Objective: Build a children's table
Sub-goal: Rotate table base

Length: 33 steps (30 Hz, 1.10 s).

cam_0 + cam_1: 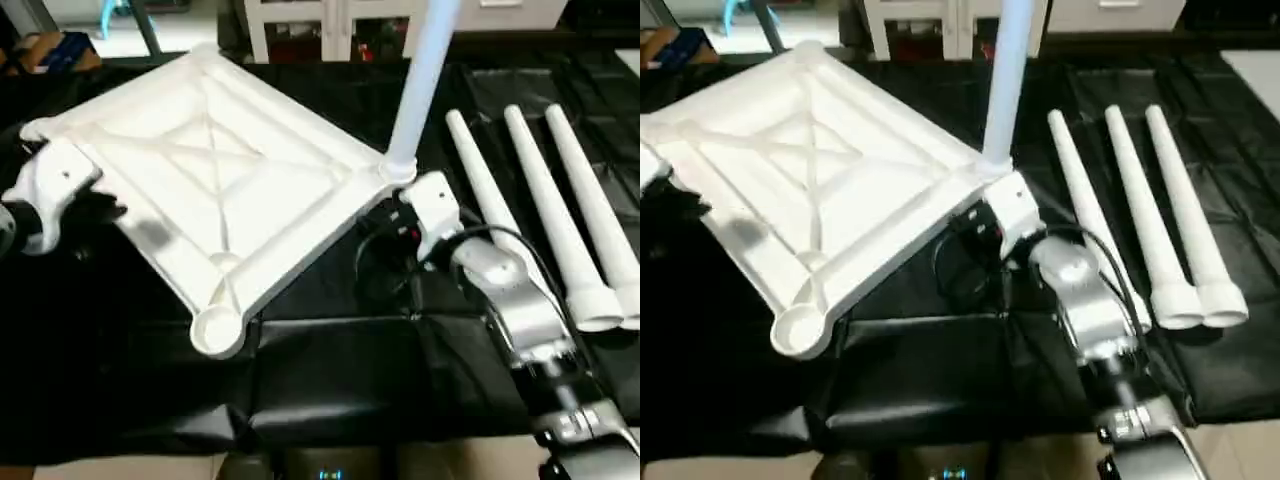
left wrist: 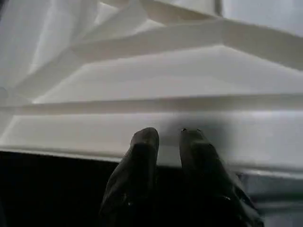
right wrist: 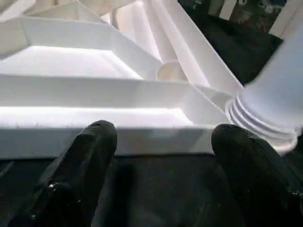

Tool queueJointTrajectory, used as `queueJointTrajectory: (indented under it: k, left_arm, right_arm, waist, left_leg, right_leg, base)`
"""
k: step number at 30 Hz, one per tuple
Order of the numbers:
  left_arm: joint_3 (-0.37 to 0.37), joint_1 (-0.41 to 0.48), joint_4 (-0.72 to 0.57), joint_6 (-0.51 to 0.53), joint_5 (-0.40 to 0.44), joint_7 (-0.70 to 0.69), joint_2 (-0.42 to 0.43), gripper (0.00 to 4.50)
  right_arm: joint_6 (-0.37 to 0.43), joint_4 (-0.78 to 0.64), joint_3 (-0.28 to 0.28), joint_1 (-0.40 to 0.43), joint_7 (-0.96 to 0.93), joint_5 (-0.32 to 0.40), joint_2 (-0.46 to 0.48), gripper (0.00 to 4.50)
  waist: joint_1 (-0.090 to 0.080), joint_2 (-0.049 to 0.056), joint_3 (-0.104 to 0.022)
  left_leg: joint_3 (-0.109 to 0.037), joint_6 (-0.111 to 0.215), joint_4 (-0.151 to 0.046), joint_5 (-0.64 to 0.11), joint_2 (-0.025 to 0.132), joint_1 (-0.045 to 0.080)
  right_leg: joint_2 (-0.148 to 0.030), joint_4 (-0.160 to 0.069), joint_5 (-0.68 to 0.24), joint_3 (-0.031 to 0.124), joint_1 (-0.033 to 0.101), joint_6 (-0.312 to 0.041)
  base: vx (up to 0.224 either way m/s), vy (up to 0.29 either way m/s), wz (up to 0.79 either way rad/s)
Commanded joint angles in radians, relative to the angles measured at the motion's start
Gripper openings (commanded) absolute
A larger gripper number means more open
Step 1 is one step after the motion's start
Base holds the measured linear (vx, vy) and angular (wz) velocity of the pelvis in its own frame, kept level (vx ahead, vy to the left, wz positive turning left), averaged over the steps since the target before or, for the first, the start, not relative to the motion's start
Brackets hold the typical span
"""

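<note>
The white table top (image 1: 220, 170) lies upside down on the black cloth, its X-ribs facing up. One white leg (image 1: 420, 80) stands upright in its right corner socket. Three more legs (image 1: 540, 200) lie side by side to the right. My left gripper (image 2: 165, 137) is at the top's left rim, its fingertips (image 2: 144, 139) a narrow gap apart, hovering above the rim with nothing between them. My right gripper (image 3: 161, 137) is wide open just below the rim, beside the upright leg's ribbed base (image 3: 265, 123), holding nothing.
A white shelving unit (image 1: 340, 20) stands behind the work area. The black cloth (image 1: 350, 370) covers the surface down to the front edge, where pale floor (image 1: 110, 468) shows. A free corner socket (image 1: 218, 330) points toward me.
</note>
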Motion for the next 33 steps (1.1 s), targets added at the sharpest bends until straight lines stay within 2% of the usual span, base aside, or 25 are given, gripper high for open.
queueJointTrajectory:
  k: [1,8,11,12,14,16,17,18,19,21,25,29,31,33]
  left_arm:
    - [-0.056,0.009,-0.018,-0.018,0.026,-0.011,-0.001,0.97]
    - [-0.147,-0.03,0.022,-0.077,0.09,0.004,-0.073,0.97]
    - [-0.214,-0.049,0.028,-0.094,0.132,0.001,-0.124,0.97]
    - [-0.23,-0.051,0.027,-0.1,0.144,0.0,-0.131,0.97]
    - [-0.277,-0.047,0.025,-0.092,0.152,-0.01,-0.154,0.97]
    - [-0.302,-0.041,0.021,-0.082,0.158,-0.025,-0.166,0.97]
    - [-0.337,-0.032,0.012,-0.077,0.177,-0.044,-0.175,0.97]
    - [-0.337,-0.032,0.012,-0.077,0.177,-0.044,-0.175,0.97]
    - [-0.347,-0.029,0.004,-0.073,0.176,-0.051,-0.189,0.97]
    - [-0.345,-0.027,-0.01,-0.063,0.165,-0.054,-0.209,0.97]
    - [-0.33,-0.022,-0.057,-0.041,0.127,-0.043,-0.261,0.97]
    - [-0.299,-0.029,-0.118,-0.011,0.068,-0.002,-0.342,0.97]
    - [-0.283,-0.034,-0.137,-0.002,0.052,0.028,-0.376,0.97]
    - [-0.25,-0.048,-0.149,0.002,0.034,0.081,-0.431,0.97]
  right_arm:
    - [-0.037,0.07,0.018,-0.026,0.003,-0.02,0.015,3.69]
    - [-0.067,0.155,0.018,-0.076,-0.002,-0.029,0.041,3.69]
    - [-0.097,0.217,0.025,-0.104,0.01,-0.039,0.054,3.69]
    - [-0.104,0.231,0.026,-0.11,0.013,-0.04,0.057,3.69]
    - [-0.138,0.293,0.025,-0.14,0.022,-0.045,0.071,3.69]
    - [-0.156,0.33,0.023,-0.161,0.026,-0.049,0.08,3.69]
    - [-0.176,0.379,0.02,-0.191,0.031,-0.05,0.095,3.69]
    - [-0.176,0.379,0.02,-0.191,0.031,-0.05,0.095,3.69]
    - [-0.192,0.419,0.017,-0.215,0.035,-0.048,0.109,3.69]
    - [-0.206,0.456,0.015,-0.239,0.046,-0.044,0.128,3.69]
    - [-0.22,0.514,0.018,-0.273,0.075,-0.032,0.177,3.69]
    - [-0.267,0.593,0.022,-0.304,0.084,-0.036,0.235,3.69]
    - [-0.295,0.611,0.022,-0.314,0.08,-0.039,0.252,3.69]
    - [-0.322,0.604,0.002,-0.329,0.087,-0.018,0.27,3.69]
  waist:
    - [-0.001,0.007,-0.094]
    - [0.002,0.004,-0.096]
    - [0.001,0.003,-0.097]
    - [-0.001,0.001,-0.095]
    - [-0.002,0.009,-0.091]
    - [-0.004,0.007,-0.087]
    - [-0.004,0.007,-0.086]
    - [-0.007,0.01,-0.082]
    - [-0.008,0.008,-0.082]
    - [-0.007,0.008,-0.081]
    - [-0.007,0.007,-0.082]
    - [0.006,0.007,-0.082]
    - [0.015,0.009,-0.084]
    - [0.018,0.005,-0.085]
  left_leg:
    - [-0.002,0.042,-0.078,-0.12,0.029,0.045]
    - [-0.002,0.044,-0.076,-0.125,0.027,0.039]
    - [-0.003,0.043,-0.076,-0.14,0.028,0.038]
    - [-0.005,0.042,-0.076,-0.144,0.028,0.033]
    - [-0.004,0.038,-0.077,-0.161,0.028,0.035]
    - [-0.005,0.027,-0.08,-0.208,0.029,0.035]
    - [-0.005,0.022,-0.082,-0.222,0.03,0.036]
    - [-0.007,0.012,-0.085,-0.256,0.03,0.037]
    - [-0.008,0.003,-0.086,-0.266,0.03,0.037]
    - [-0.007,0.004,-0.086,-0.263,0.03,0.038]
    - [-0.005,0.019,-0.086,-0.25,0.033,0.042]
    - [-0.002,0.029,-0.087,-0.237,0.036,0.045]
    - [0.003,0.034,-0.086,-0.233,0.038,0.053]
    - [0.006,0.041,-0.088,-0.216,0.04,0.049]
  right_leg:
    - [-0.022,-0.03,-0.083,0.025,0.058,-0.277]
    - [-0.021,-0.029,-0.076,0.028,0.064,-0.283]
    - [-0.023,-0.032,-0.093,0.027,0.064,-0.279]
    - [-0.025,-0.031,-0.101,0.027,0.068,-0.279]
    - [-0.025,-0.035,-0.123,0.028,0.063,-0.275]
    - [-0.025,-0.04,-0.171,0.028,0.062,-0.275]
    - [-0.025,-0.042,-0.189,0.028,0.062,-0.272]
    - [-0.024,-0.044,-0.221,0.028,0.061,-0.265]
    - [-0.026,-0.044,-0.23,0.029,0.062,-0.261]
    - [-0.025,-0.046,-0.226,0.031,0.061,-0.26]
    - [-0.025,-0.044,-0.199,0.031,0.057,-0.281]
    - [-0.024,-0.044,-0.183,0.031,0.052,-0.289]
    - [-0.019,-0.043,-0.165,0.031,0.043,-0.287]
    - [-0.018,-0.04,-0.145,0.03,0.047,-0.282]
  base:
    - [0.0,0.0,0.0]
    - [0.0,0.0,0.0]
    - [0.0,0.0,0.0]
    - [0.0,0.0,0.0]
    - [0.0,0.0,0.0]
    - [0.0,0.0,0.0]
    - [0.0,0.0,0.0]
    - [0.0,0.0,0.0]
    - [0.0,0.0,0.0]
    - [0.0,0.0,0.0]
    - [0.0,0.0,0.0]
    - [0.0,0.0,0.0]
    - [0.0,0.0,0.0]
    - [0.0,0.0,0.0]
